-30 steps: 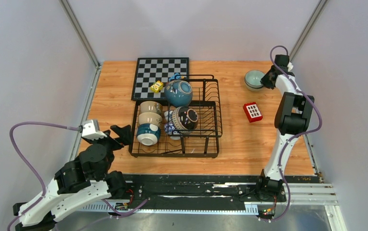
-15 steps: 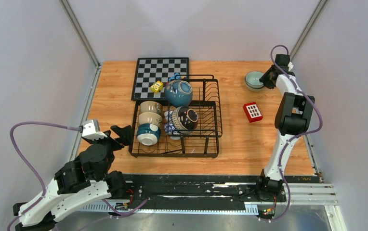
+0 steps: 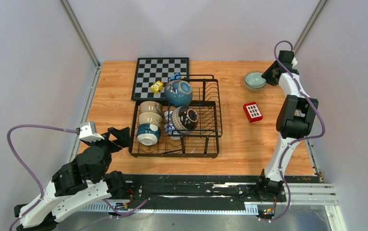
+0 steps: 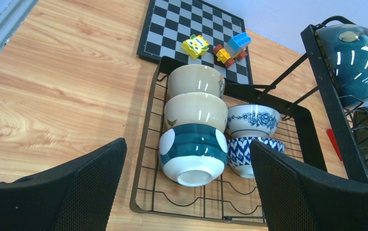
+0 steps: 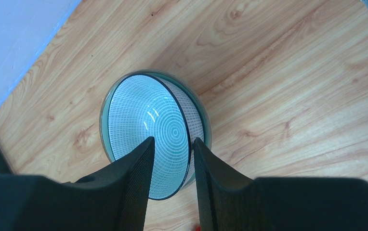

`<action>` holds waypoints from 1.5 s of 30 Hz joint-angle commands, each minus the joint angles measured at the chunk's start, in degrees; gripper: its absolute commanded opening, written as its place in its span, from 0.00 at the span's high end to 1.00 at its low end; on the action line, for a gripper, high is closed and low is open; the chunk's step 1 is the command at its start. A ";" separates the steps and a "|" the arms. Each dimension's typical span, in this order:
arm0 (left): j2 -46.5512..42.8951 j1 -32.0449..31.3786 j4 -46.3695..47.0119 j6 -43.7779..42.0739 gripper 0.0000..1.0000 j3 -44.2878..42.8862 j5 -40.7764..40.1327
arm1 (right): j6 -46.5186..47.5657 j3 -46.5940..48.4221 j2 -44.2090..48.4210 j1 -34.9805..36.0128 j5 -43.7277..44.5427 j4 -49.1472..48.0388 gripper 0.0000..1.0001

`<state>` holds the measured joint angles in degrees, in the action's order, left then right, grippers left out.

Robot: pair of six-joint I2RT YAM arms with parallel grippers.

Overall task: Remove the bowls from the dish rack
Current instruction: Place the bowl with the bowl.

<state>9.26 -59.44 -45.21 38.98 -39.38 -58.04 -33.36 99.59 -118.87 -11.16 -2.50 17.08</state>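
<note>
A pale mint bowl point(image 3: 254, 80) with another tilted inside it sits on the table point(image 3: 240, 139) at the upper right of the top view, outside the dish rack point(image 3: 219, 126). Only the right wrist view shows the inner one's ringed inside. A red block point(image 3: 253, 111) lies near. The right gripper point(image 5: 173, 140) hangs over its rim, fingers part-way apart, gripping nothing. The left gripper point(image 4: 187, 143), spread wide and empty, faces the other bowls point(image 4: 194, 154) in the rack.

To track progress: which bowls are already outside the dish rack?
The pale mint bowl and the ringed one tilted inside it, alone on the table at far right; every other one sits inside the black rack.

Wood table point(image 3: 240, 144): dish rack point(image 3: 199, 142) ctr, chessboard point(image 3: 158, 72) at far edge, 2 nested bowls nr far-right corner, red block point(image 3: 253, 111) rt side.
</note>
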 commanded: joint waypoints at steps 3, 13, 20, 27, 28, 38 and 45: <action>-0.99 0.04 -1.46 1.80 0.00 0.00 0.22 | 0.94 -0.52 1.95 -0.80 0.38 2.66 0.62; -0.67 0.05 -1.12 1.72 0.00 0.18 0.21 | 1.96 -0.71 0.98 -1.06 1.10 4.09 0.68; -0.38 0.08 -0.54 1.54 0.00 0.43 0.21 | 1.93 -0.71 0.33 -1.15 0.94 4.30 0.80; 0.00 0.11 -0.12 1.36 0.00 0.53 0.12 | 1.91 -0.87 -0.07 -1.15 0.49 4.30 0.91; 0.03 0.05 -0.06 1.36 0.00 0.53 0.17 | 1.98 -1.01 -0.05 -1.15 0.44 4.29 0.92; -0.23 0.07 -0.50 1.69 0.00 0.79 0.10 | 1.14 -2.98 -0.33 -1.32 -1.09 3.07 1.00; -0.28 0.09 -0.71 2.21 0.00 1.03 0.12 | 0.95 -2.99 -0.61 -1.48 -2.41 2.43 1.00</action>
<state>8.99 -59.44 -46.41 39.66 -39.38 -57.63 -31.94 97.41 -118.87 -11.79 -2.63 19.27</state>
